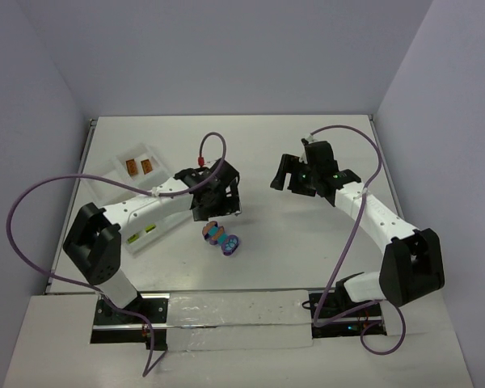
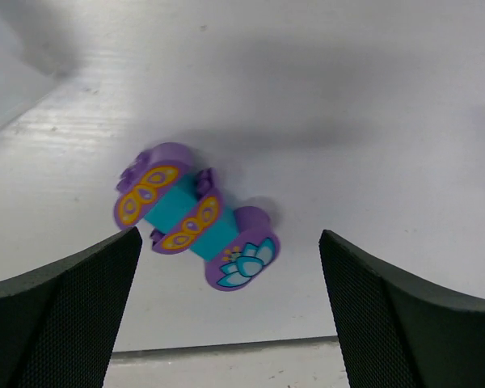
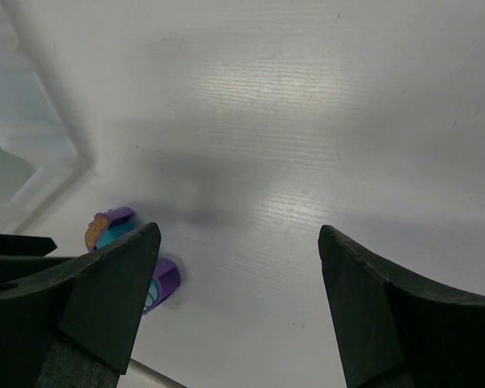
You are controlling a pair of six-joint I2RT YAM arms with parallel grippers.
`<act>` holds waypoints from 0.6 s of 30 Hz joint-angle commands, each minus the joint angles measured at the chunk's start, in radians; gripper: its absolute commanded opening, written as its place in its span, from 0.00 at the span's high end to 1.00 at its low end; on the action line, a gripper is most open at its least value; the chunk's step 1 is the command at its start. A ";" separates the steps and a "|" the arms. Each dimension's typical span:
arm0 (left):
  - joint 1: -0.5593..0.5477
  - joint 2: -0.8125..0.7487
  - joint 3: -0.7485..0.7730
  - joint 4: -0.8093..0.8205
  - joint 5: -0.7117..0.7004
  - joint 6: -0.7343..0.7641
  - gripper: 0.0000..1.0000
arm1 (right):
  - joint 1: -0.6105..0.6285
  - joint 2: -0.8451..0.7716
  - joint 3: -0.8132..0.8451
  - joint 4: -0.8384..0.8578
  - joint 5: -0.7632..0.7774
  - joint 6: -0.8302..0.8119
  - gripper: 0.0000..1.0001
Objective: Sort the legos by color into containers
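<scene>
Low in the left wrist view, the left gripper hangs with jaws wide apart and nothing held. It frames the cluster, which lies on the table at mid-frame. The cluster is purple pieces snapped around a turquoise one, so it likely needs pulling apart before sorting. Right of centre in the top view, the right gripper hangs spread and empty, probably placed to help. Upper left, the tray holds orange bricks in one compartment.

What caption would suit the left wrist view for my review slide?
Open left gripper poised over a purple-and-turquoise lego cluster lying on the white table.
</scene>
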 commanded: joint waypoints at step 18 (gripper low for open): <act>0.128 0.167 0.026 -0.120 0.066 -0.331 0.01 | 0.005 -0.047 0.018 -0.020 0.034 -0.050 0.13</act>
